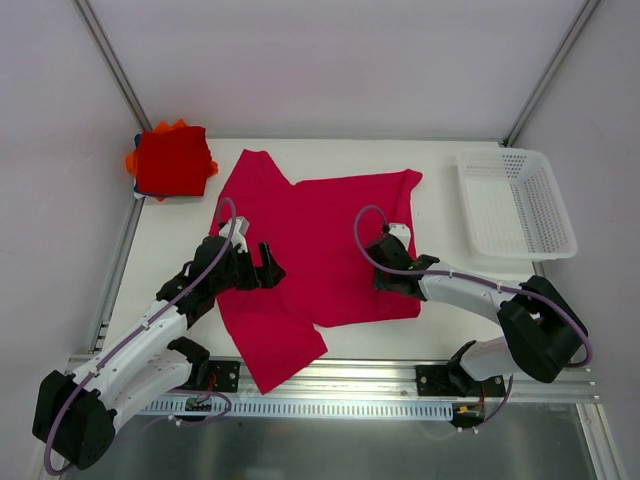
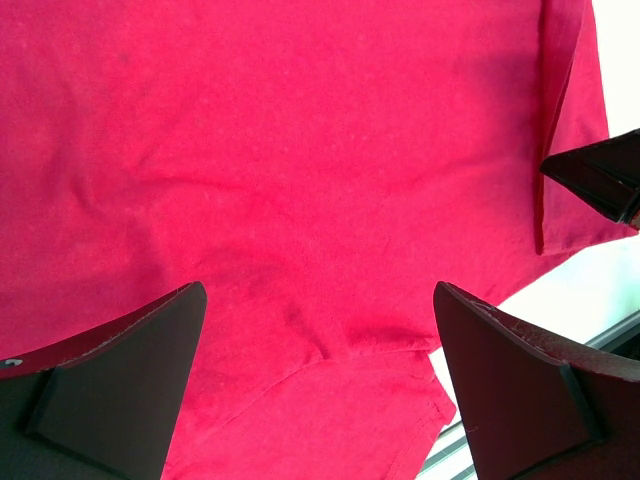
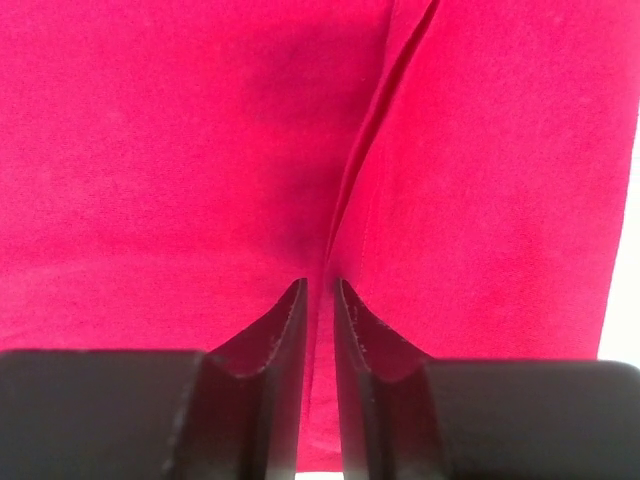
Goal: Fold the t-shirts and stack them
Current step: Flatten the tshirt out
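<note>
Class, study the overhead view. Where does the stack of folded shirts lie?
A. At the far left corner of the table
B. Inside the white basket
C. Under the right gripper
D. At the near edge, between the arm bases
A: the folded stack lies at the far left corner of the table, well apart from the white basket, which stands at the far right.

Bright, even light washes the white surface (image 1: 440, 200), shadows soft. Wrist views run slightly soft, overexposed at their right edges.
</note>
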You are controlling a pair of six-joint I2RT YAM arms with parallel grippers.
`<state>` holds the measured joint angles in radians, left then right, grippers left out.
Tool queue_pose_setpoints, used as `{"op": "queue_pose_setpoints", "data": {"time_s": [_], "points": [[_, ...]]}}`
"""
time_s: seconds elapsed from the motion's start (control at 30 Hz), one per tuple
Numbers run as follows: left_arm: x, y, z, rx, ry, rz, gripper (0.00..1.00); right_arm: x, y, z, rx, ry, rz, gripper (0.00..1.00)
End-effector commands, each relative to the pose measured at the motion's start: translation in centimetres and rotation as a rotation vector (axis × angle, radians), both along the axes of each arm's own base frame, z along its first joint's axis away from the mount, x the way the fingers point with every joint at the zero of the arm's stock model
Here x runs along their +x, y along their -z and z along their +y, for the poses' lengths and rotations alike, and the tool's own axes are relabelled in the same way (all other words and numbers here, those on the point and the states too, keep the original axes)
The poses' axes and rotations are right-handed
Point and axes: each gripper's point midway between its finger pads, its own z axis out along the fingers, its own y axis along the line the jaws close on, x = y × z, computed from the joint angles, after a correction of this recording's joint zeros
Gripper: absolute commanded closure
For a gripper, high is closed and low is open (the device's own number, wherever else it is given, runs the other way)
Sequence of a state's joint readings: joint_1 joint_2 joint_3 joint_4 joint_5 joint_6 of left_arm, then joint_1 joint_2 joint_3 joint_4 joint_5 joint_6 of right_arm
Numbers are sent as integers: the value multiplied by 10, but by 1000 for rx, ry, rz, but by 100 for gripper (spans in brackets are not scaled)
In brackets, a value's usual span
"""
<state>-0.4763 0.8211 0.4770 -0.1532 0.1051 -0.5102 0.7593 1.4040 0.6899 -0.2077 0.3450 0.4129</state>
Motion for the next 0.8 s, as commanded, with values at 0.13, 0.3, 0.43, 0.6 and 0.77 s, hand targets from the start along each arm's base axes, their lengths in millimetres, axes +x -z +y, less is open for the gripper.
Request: {"op": "queue_pose_setpoints", "data": {"time_s": [0.13,0.3,0.43,0.6,0.77], "points": [[2,-7,-6,-37,15,-23,1,4,-5,-8,-34,33,-29,73],[2,-6,-6,-39,15,-28,1,3,-3,-11,-48,38,-24,71],[2,-6,-6,-39,15,-28,1,4,0,-10,-58,34,-17,73],[3,-7,-7,-38,19,-32,1,4,4,-9,-69,29,-2,77],[4,-6,-7,-36,21,-30,1,5,7,-8,-77,27,6,77]]}}
